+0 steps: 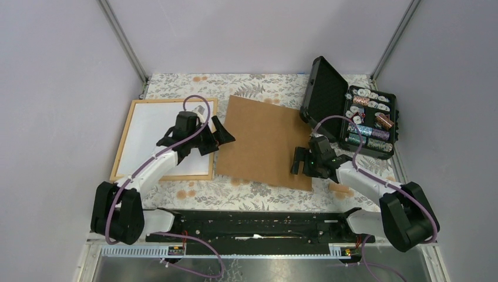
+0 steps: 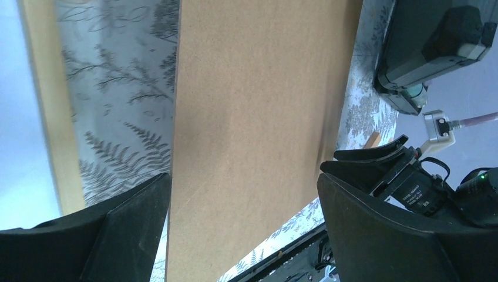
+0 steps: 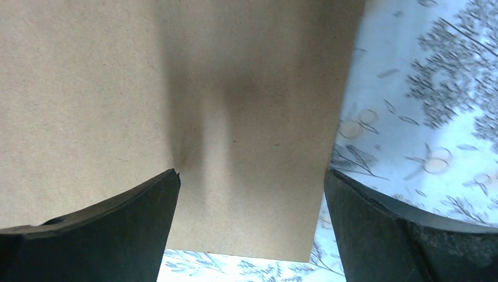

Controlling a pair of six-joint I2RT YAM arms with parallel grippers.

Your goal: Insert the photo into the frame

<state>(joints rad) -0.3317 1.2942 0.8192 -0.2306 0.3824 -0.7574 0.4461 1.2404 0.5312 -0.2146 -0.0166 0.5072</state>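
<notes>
Left gripper (image 1: 216,136) and right gripper (image 1: 300,161) are gaping wide, holding nothing; the brown board (image 1: 264,141) is lying beneath and between them.

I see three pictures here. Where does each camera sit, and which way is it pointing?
Top camera: fixed above and behind the arms, looking down at the table; shows both arms, the left gripper near the frame, the right gripper at the brown board.
Left wrist camera: on the left arm, looking across the board toward the black case; its own open fingers show.
Right wrist camera: on the right arm, looking down at the board; its own open fingers show.
Shared: all three see the board.
</notes>
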